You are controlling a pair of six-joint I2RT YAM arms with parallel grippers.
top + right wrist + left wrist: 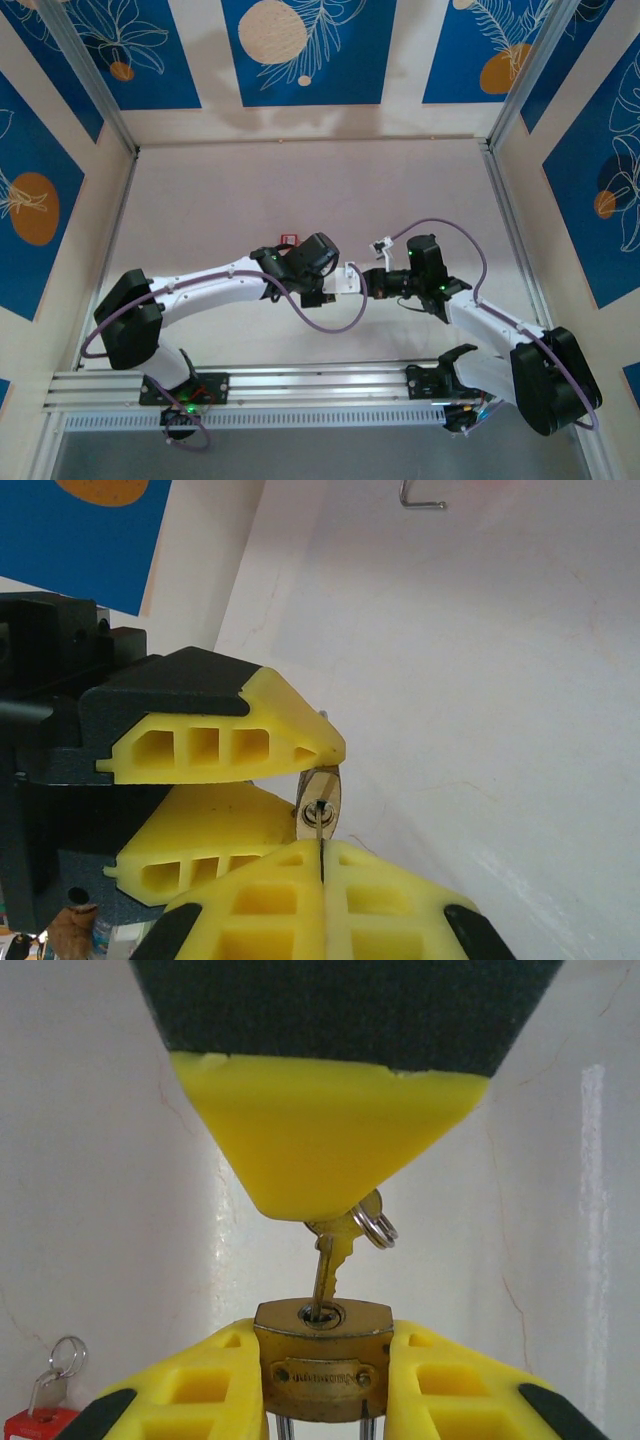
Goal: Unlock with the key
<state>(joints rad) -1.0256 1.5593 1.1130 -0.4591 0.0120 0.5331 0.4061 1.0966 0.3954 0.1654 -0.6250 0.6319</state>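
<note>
My left gripper (322, 1352) is shut on a brass padlock (322, 1375), one yellow finger on each side of its body, keyhole facing outward. A brass key (333, 1260) with a steel ring (377, 1224) has its tip in the keyhole. My right gripper (322, 858) is shut on the key's head, and the blade (321, 828) runs into the padlock's (322, 795) keyhole. In the top view the left gripper (338, 283) and right gripper (364, 283) meet tip to tip above the table's middle. The shackle is mostly hidden.
A red padlock with a key in it lies on the white table behind the left arm, the red body (289, 238) also showing from above. The red padlock's metal shackle is open. Patterned walls enclose the table (300, 180).
</note>
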